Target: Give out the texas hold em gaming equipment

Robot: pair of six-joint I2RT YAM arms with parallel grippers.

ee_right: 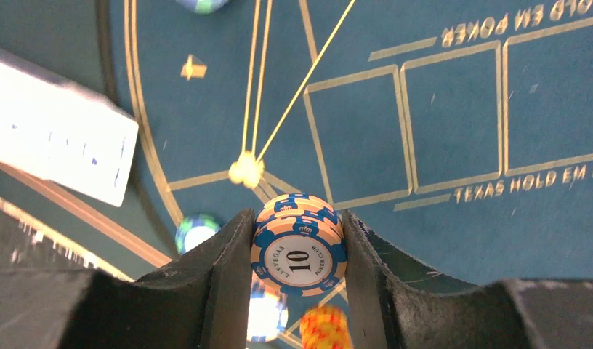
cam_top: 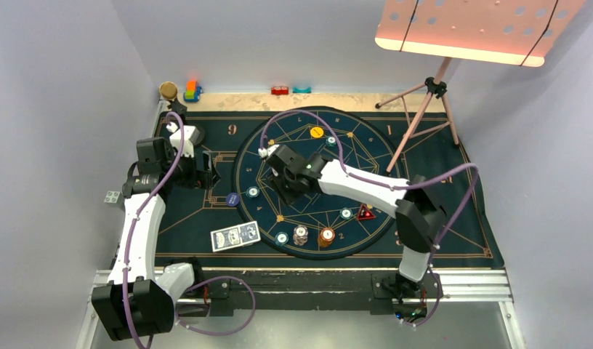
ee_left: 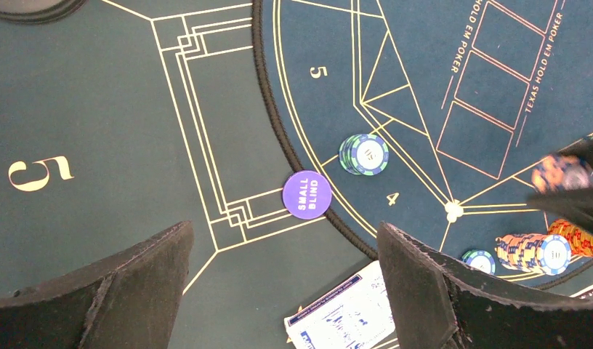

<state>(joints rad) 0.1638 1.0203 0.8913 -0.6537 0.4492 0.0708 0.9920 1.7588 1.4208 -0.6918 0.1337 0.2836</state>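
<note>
Right wrist view: right pincer [ee_right: 295, 227] clamped on a short stack of orange-and-blue chips [ee_right: 299, 254], top face marked 10, over the round mat [ee_right: 453, 218] near the printed card boxes. Left wrist view: left pincer [ee_left: 285, 243] spread wide, gripping nothing; purple small-blind chip [ee_left: 307, 194] flat at the round mat's rim; teal chip stack [ee_left: 364, 154] just inside that rim; cards [ee_left: 344, 314] outside it, near the right finger. Top external view: red triangular marker [cam_top: 365, 213] and yellow chip [cam_top: 317, 132] on the round mat, well apart.
</note>
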